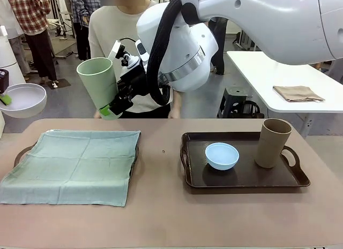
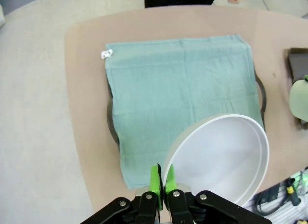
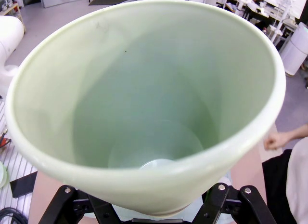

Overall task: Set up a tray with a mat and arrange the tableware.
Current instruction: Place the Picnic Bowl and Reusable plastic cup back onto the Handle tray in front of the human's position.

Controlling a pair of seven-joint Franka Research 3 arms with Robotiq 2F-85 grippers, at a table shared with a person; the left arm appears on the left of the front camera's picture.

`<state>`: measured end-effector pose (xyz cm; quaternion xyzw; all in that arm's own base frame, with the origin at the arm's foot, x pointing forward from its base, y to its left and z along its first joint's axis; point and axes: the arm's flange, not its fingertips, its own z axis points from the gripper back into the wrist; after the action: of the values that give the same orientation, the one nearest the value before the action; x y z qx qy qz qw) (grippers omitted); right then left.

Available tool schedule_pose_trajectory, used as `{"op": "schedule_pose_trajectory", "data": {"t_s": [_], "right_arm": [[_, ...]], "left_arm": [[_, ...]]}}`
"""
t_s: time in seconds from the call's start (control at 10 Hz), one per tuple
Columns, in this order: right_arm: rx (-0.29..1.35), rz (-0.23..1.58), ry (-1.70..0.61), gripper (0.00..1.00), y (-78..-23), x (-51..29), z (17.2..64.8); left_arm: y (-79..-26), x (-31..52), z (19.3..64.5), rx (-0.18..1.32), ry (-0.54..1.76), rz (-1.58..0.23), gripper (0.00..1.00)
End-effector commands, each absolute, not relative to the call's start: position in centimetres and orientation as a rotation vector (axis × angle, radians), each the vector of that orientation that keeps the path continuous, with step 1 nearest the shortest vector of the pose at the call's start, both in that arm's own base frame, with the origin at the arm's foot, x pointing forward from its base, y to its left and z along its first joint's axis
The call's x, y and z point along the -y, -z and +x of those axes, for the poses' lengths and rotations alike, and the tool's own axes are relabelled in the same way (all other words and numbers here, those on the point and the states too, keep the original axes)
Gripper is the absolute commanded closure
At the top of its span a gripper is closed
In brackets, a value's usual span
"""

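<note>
Jaws hang loaded above the green mat (image 1: 75, 163) at lower left, seemingly to set pieces there: right gripper (image 1: 110, 111) spread wide around the pale green cup (image 1: 97, 80) by its base, upper middle; left gripper (image 2: 162, 179) pinched tight on the white bowl (image 2: 221, 156) at its rim, far left. Lower right, the tan cup (image 1: 272, 143) and blue bowl (image 1: 222, 155) sit in the dark tray (image 1: 241, 188).

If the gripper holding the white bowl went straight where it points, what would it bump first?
Probably the green mat. The left gripper, pinching the white bowl by its rim, points down at that mat. How far off is unclear.
</note>
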<state>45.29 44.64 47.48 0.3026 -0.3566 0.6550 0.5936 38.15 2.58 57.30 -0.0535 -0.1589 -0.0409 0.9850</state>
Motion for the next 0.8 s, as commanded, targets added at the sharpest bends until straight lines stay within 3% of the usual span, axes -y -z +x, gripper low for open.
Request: {"op": "schedule_pose_trajectory", "data": {"t_s": [0.0, 0.5, 0.7], "right_arm": [[0.817, 0.729, -1.526, 0.2, -46.1, -44.8, 46.0], [0.798, 0.978, -1.467, 0.2, -39.4, -45.6, 47.8], [0.751, 0.985, -1.43, 0.2, -37.0, -45.7, 48.1]], "left_arm": [[-56.2, -2.6, 38.8, 0.307, 0.063, -0.121, 0.96], [-48.9, -1.9, 41.3, 0.265, 0.09, -0.181, 0.96], [-46.6, -1.7, 42.5, 0.245, 0.073, -0.178, 0.96]]}}
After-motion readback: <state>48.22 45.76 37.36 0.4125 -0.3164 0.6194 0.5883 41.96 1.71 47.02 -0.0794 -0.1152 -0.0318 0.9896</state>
